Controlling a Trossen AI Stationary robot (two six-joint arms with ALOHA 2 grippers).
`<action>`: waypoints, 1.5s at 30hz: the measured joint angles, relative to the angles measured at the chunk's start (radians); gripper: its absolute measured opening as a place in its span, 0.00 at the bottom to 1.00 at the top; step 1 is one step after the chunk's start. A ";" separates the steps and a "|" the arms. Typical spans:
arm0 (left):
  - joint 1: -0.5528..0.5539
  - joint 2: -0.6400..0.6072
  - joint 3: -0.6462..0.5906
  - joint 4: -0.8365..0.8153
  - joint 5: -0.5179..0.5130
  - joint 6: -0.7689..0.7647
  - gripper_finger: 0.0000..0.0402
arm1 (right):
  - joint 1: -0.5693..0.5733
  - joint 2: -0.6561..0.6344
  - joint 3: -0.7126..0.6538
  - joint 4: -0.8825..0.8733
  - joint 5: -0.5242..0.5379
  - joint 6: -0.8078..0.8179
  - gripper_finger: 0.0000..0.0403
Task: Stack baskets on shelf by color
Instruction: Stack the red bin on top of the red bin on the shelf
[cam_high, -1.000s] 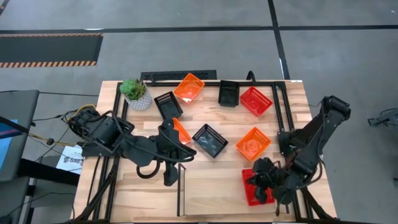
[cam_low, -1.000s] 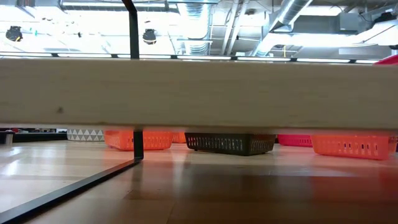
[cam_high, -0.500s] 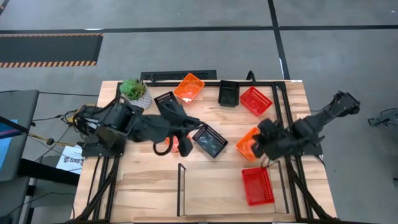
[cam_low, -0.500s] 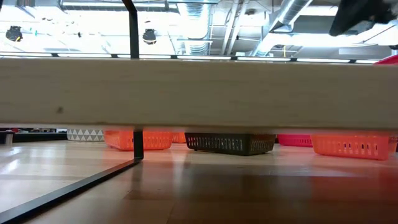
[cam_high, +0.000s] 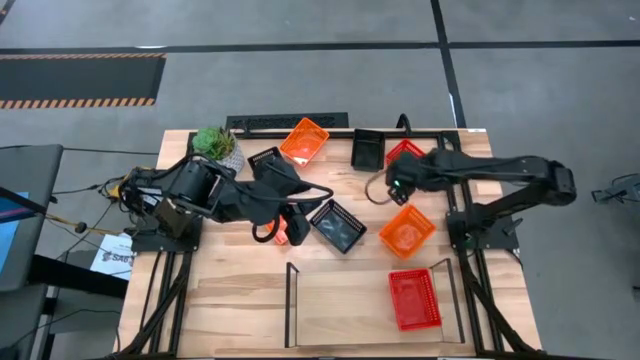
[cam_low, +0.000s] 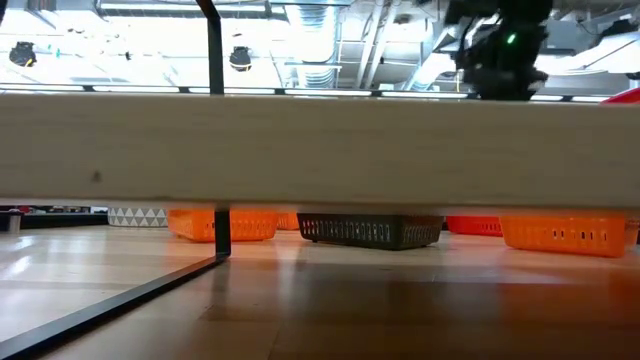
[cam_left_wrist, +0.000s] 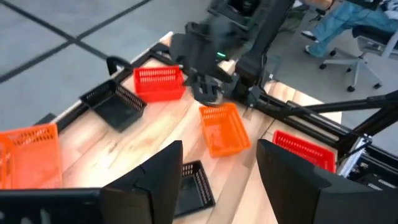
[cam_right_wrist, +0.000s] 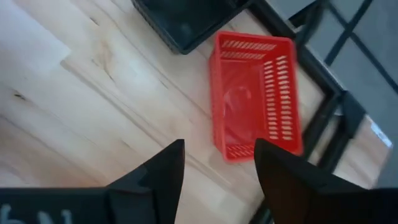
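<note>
Two arms hide part of my overhead view: the left gripper (cam_high: 290, 213) covers most of an orange basket (cam_high: 283, 234), and the right gripper (cam_high: 398, 183) overlaps a red mesh basket (cam_right_wrist: 256, 94) at the desk's (cam_high: 340, 285) far edge. Both jaws stand apart, empty. Half a second back the right gripper hung over the orange basket (cam_high: 406, 230) nearer me. One red basket (cam_high: 414, 299) sits on the pale wooden shelf (cam_low: 300, 150).
</note>
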 joint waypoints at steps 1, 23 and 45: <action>0.000 0.000 0.000 -0.009 0.004 -0.009 0.48 | -0.027 0.010 -0.014 0.031 -0.021 -0.032 0.55; -0.013 0.000 0.000 -0.055 0.005 -0.050 0.48 | -0.269 0.189 -0.229 0.290 -0.149 -0.222 0.51; 0.023 0.000 0.000 -0.072 0.077 -0.007 0.48 | -0.176 0.102 -0.139 0.131 -0.152 -0.174 0.01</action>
